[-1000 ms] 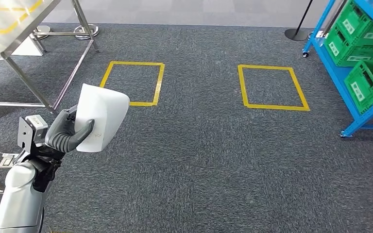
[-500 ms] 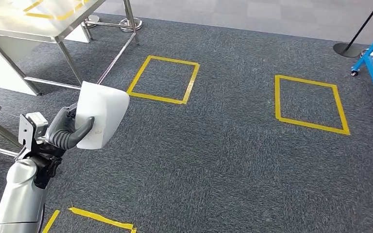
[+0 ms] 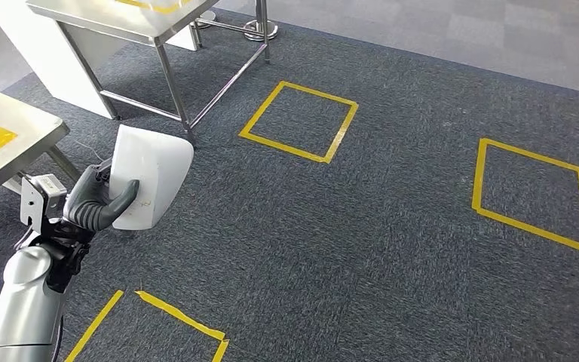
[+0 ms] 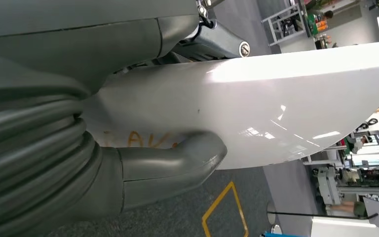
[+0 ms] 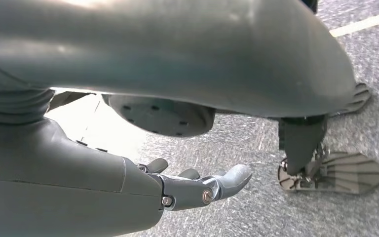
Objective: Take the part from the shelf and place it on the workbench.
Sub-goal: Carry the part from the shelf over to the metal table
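Grey carpet with yellow tape squares spreads ahead. Left hand (image 3: 99,202) grips the white part (image 3: 148,175), workbench (image 3: 4,139) just beyond-left. Right hand (image 5: 197,187) hangs loosely uncurled, holding nothing.

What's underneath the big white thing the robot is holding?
Below the white part, gripped by the left hand, lies grey carpet. The patch straight behind it is covered.

Pretty bright, even indoor light, barely any shadows on the carpet (image 3: 362,249). The white part (image 4: 276,103) has glare streaks, and both wrist views go soft up close.
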